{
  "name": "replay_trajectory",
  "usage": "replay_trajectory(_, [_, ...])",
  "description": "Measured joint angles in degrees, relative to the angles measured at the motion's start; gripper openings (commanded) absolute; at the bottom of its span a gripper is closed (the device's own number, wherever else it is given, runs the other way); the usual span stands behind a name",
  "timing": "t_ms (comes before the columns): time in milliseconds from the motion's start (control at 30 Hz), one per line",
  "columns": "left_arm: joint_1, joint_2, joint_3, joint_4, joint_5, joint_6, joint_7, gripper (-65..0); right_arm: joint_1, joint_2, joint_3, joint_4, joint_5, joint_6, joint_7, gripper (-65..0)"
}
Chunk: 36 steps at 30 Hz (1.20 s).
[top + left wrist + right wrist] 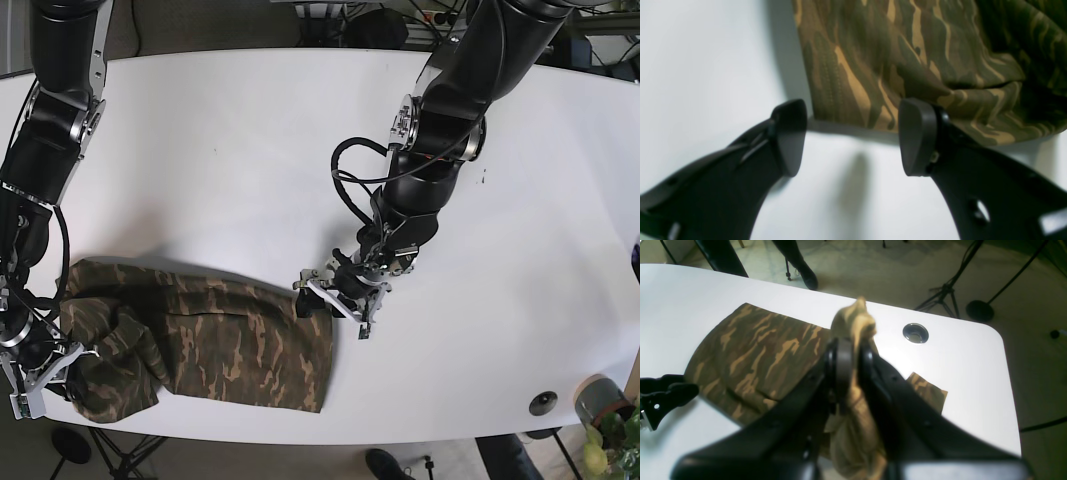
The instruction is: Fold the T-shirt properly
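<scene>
The right pincer (851, 356) is clamped on a bunch of the T-shirt (753, 356), with cloth sticking out past its tips. It holds that end up, probably to carry it over for a fold. The rest of the shirt lies flat on the white counter (230, 160). The left pincer (851, 136) is spread apart, holding nothing, right at the shirt's edge.

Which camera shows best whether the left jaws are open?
The left wrist view: the left gripper fills the foreground, jaws spread with white table between them, just short of the shirt edge. The base view shows it small, at the shirt's corner. The right wrist view catches only one black tip at the frame edge.
</scene>
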Motion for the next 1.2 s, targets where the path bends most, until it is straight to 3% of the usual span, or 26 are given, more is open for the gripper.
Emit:
replay_trajectory(167, [0.0,-0.07,2.29,-0.04,0.09,0.24,0.94,-56.9,0.07,-1.51,0.04,0.0,0.0,-0.17,0.02,-62.8])
replay_trajectory(267, [0.09,-0.04,4.0,-0.11,0.02,0.24,1.18,-65.0,0.0,-1.95,-0.04,0.0,0.2,0.02,0.02,-62.8])
replay_trajectory(567, [0.37,-0.02,3.96,0.5,0.02,0.33,1.62,-65.0,-1.01,-1.92,0.09,0.0,-0.02,-0.02,0.02,-62.8])
replay_trajectory(733, [2.27,-0.07,3.96,7.15,0.26,1.09,3.04,-65.0,-0.98,-1.88,0.07,0.0,0.0,0.0,0.09,-62.8])
replay_trajectory(1200, [11.26,-6.49,3.87,29.53,0.28,1.18,15.13,-65.0,-1.01,-1.73,-0.02,0.0,-0.04,-0.02,0.17,-62.8])
